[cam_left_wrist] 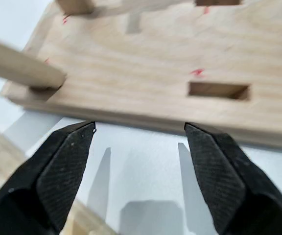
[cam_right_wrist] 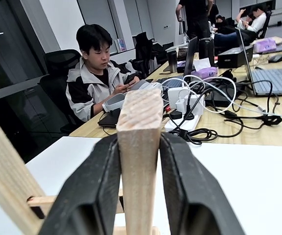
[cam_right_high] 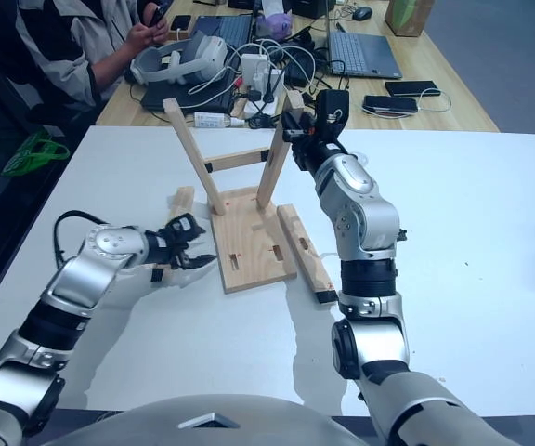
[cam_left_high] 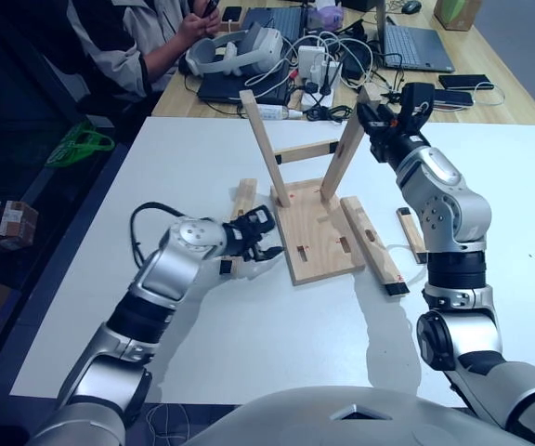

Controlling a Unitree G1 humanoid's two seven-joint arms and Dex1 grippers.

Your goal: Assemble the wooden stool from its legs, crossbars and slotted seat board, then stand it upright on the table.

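Observation:
The slotted seat board [cam_left_high: 316, 243] lies flat on the white table [cam_left_high: 490, 186]. Two legs stand in its slots, a left leg [cam_left_high: 264, 139] and a right leg [cam_left_high: 345, 153], joined by a crossbar [cam_left_high: 305, 150]. My right gripper [cam_left_high: 371, 113] is shut on the top end of the right leg [cam_right_wrist: 138, 147]. My left gripper [cam_left_high: 264, 243] hangs open just off the board's left edge [cam_left_wrist: 146, 73], its fingers [cam_left_wrist: 62, 166] apart with nothing between them. A bare slot [cam_left_wrist: 218, 90] faces it.
A loose leg assembly [cam_left_high: 374, 243] lies right of the board, with a short piece [cam_left_high: 411, 232] beyond it. Another wooden piece [cam_left_high: 242, 200] lies left of the board, by my left gripper. Behind the table stands a desk with laptops, cables and a headset [cam_left_high: 240, 51].

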